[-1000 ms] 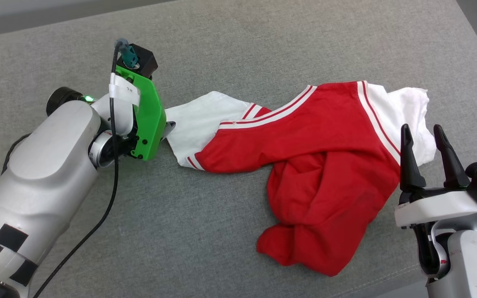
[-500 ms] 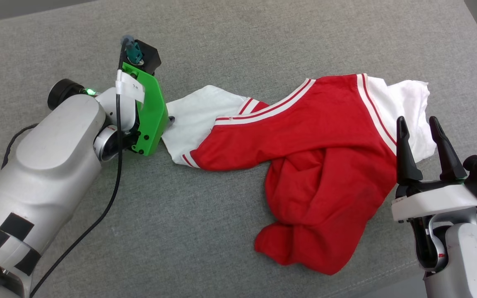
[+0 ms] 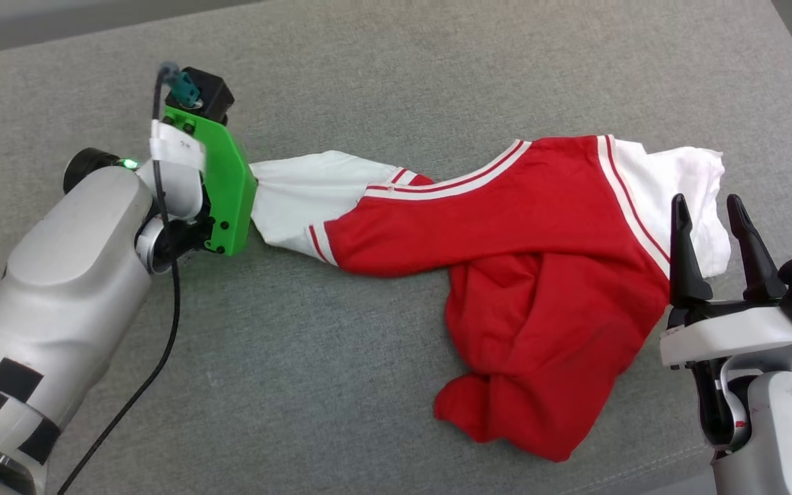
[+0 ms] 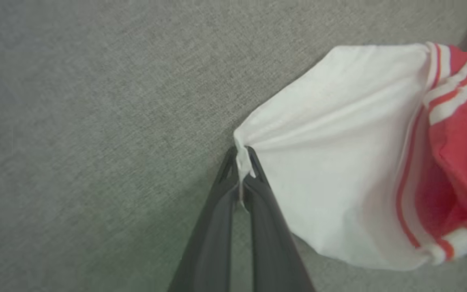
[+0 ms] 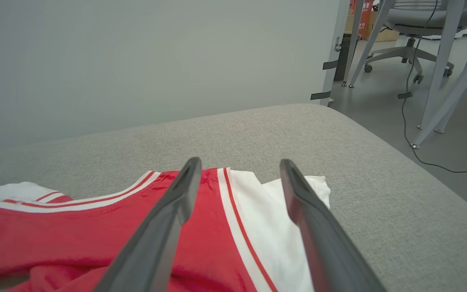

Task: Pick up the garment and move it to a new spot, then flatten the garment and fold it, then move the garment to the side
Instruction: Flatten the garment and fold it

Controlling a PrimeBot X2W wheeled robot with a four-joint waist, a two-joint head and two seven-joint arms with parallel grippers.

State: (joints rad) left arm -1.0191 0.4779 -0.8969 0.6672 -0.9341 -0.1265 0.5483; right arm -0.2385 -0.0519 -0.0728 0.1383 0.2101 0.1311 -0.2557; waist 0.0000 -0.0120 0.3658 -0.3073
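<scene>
— While we're on the head view, where's the jersey?
— The red jersey T-shirt [image 3: 506, 234] lies crumpled on the grey fabric cushion [image 3: 341, 412]. One white sleeve [image 3: 300, 192] is drawn taut to the left arm's green bracket [image 3: 227, 185]. The right hand [image 3: 705, 206] stands near the other sleeve, fingers apart.
— Left wrist view?
— The left hand [image 4: 241, 162] is pinched tight on that sleeve's edge.
— Right wrist view?
— Its fingers are spread and empty, with the striped shoulder seam showing between them. An office chair [image 5: 412, 16] stands beyond.
</scene>
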